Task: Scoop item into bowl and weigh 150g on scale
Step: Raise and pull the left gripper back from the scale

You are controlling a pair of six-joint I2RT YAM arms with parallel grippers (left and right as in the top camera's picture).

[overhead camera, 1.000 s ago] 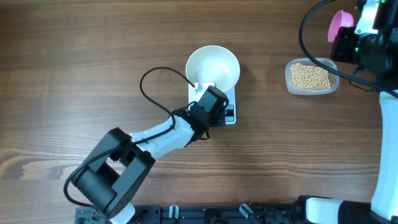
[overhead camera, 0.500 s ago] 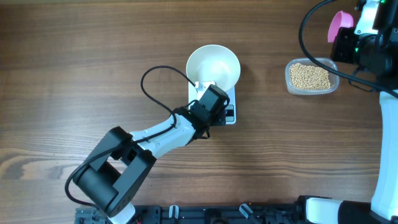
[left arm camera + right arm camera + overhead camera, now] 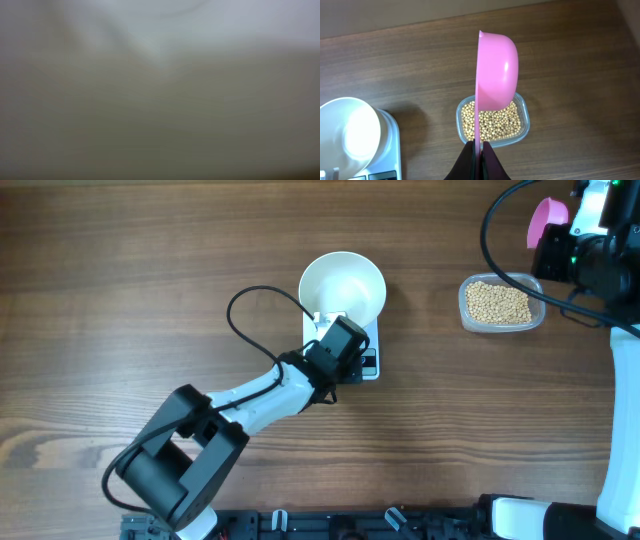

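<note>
Overhanging the scale — left arm; bean tub well apart.

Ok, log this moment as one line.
left gripper: shut, over scale | right gripper: shut on pink scoop | bowl: empty, on scale | beans: in clear tub

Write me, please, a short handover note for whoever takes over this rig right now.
Left gripper: shut, at the scale's front edge; contact cannot be told.
Right gripper: shut on the pink scoop's handle, scoop on edge above the clear tub.
The bowl sits on the scale and looks empty; the beans are all in the tub.
Done: bowl placed, scoop in hand. Left: scoop beans into the bowl to 150 g.
</note>
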